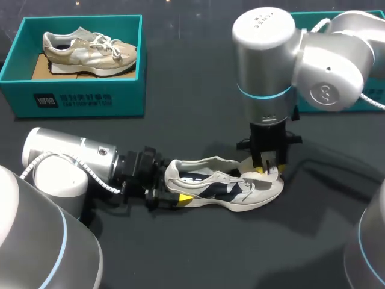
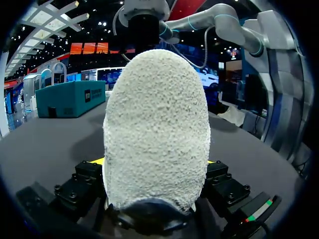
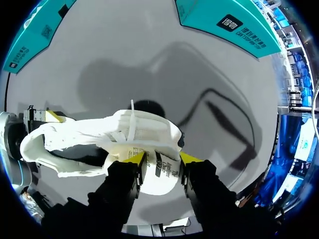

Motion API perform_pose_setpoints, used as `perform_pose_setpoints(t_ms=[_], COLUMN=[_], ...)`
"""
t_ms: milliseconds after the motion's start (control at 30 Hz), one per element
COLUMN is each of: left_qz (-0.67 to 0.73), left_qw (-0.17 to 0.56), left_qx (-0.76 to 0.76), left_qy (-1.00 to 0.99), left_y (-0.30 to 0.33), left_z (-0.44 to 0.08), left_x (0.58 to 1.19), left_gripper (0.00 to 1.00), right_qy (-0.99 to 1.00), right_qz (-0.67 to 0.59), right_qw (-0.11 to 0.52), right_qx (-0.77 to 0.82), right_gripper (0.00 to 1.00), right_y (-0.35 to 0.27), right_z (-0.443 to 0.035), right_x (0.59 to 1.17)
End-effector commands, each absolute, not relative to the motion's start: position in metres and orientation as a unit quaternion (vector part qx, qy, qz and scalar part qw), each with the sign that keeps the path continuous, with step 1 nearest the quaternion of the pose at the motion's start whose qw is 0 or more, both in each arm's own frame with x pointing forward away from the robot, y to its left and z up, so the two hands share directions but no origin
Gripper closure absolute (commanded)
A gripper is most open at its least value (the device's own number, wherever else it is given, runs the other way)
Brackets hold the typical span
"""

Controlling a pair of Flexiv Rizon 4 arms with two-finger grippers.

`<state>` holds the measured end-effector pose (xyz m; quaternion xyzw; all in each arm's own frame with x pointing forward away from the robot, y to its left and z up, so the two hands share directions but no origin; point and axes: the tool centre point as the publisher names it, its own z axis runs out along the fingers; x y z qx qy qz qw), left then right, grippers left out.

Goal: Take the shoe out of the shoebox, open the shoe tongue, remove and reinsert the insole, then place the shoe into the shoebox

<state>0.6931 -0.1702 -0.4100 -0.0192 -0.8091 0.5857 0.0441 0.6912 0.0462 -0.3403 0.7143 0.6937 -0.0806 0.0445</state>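
A white and navy shoe (image 1: 240,191) stands on its sole on the dark table, its heel toward my left arm. My left gripper (image 1: 177,194) stands wide at the heel. In the left wrist view the rough white heel (image 2: 155,124) fills the space between both fingers and touches each side. My right gripper (image 1: 269,170) hangs straight down over the front of the shoe. In the right wrist view its fingers (image 3: 134,158) stand apart, and the white labelled tongue (image 3: 162,174) lies loose between them. The teal shoebox (image 1: 84,99) sits at the far left.
A second, beige shoe (image 1: 90,51) lies inside the teal shoebox. Another teal box (image 1: 370,96) stands at the far right, behind my right arm. The shadow of my right arm and its cable (image 3: 224,107) falls across the table beyond the shoe's toe.
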Motion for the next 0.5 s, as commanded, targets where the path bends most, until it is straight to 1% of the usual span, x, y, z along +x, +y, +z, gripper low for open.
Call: perform_pose_setpoints(t_ms=[33, 67, 167, 400, 500], left_qz=[0.585, 0.585, 0.585, 0.585, 0.585], left_qw=[0.044, 0.044, 0.044, 0.044, 0.044], left_qx=[-0.020, -0.020, -0.020, -0.020, -0.020], left_qy=[-0.810, -0.810, -0.810, -0.810, -0.810], left_y=[-0.171, -0.171, -0.171, -0.171, -0.171], left_z=[-0.412, -0.412, -0.412, -0.412, -0.412], left_x=[0.694, 0.694, 0.694, 0.694, 0.694], left_gripper=[1.00, 1.00, 1.00, 1.00, 1.00], right_qy=[0.693, 0.693, 0.689, 0.680, 0.682], right_qz=[-0.070, -0.069, -0.073, -0.090, -0.097], right_qw=[0.051, 0.058, 0.064, 0.077, 0.085], right_qx=[0.716, 0.716, 0.718, 0.724, 0.720], right_gripper=[0.37, 0.33, 0.29, 0.32, 0.33], right_y=[0.040, 0.037, 0.032, 0.023, 0.023], right_z=[-0.344, -0.345, -0.347, -0.339, -0.326], right_x=[0.687, 0.687, 0.688, 0.688, 0.687])
